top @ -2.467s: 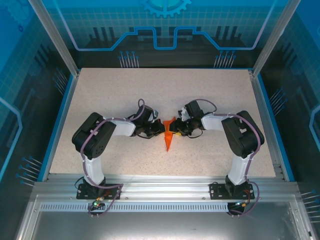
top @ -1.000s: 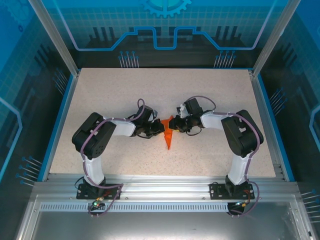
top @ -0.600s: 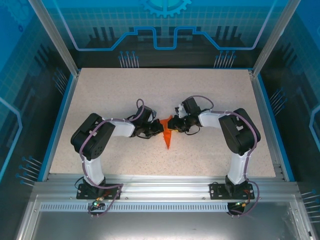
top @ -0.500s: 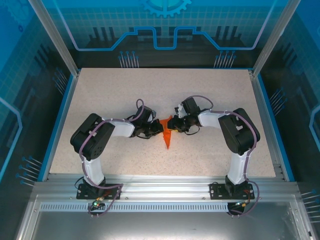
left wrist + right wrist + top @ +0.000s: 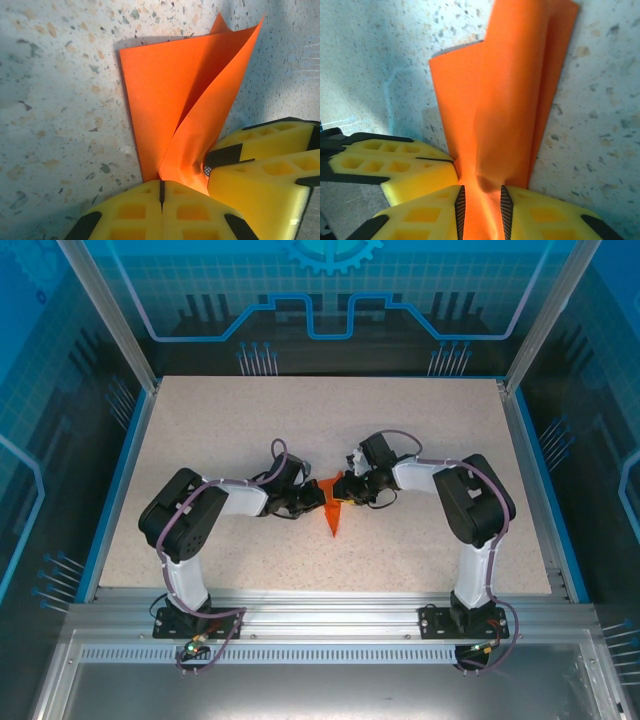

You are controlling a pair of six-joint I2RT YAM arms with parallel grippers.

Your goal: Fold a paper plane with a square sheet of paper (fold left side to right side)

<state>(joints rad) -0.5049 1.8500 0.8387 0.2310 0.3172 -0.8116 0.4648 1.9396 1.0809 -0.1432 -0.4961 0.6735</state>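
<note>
On the table (image 5: pixel 200 460), left gripper (image 5: pixel 161 192), clenched, pinches the paper plane (image 5: pixel 165 95); right gripper (image 5: pixel 480 207), narrowly parted, is at its fold.

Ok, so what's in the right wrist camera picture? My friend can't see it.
Folded orange paper lies between the right gripper's yellow fingers at the bottom of a close-up and stretches up the picture. The closed left gripper, also yellow, touches the paper's left edge, all above a speckled table.

Paper plane (image 5: pixel 165 95) glowing plain orange, both faces; table (image 5: pixel 55 115) pale cream, speckled with grey, tan and black flecks; fingers (image 5: pixel 135 215) bright yellow with black patches
</note>
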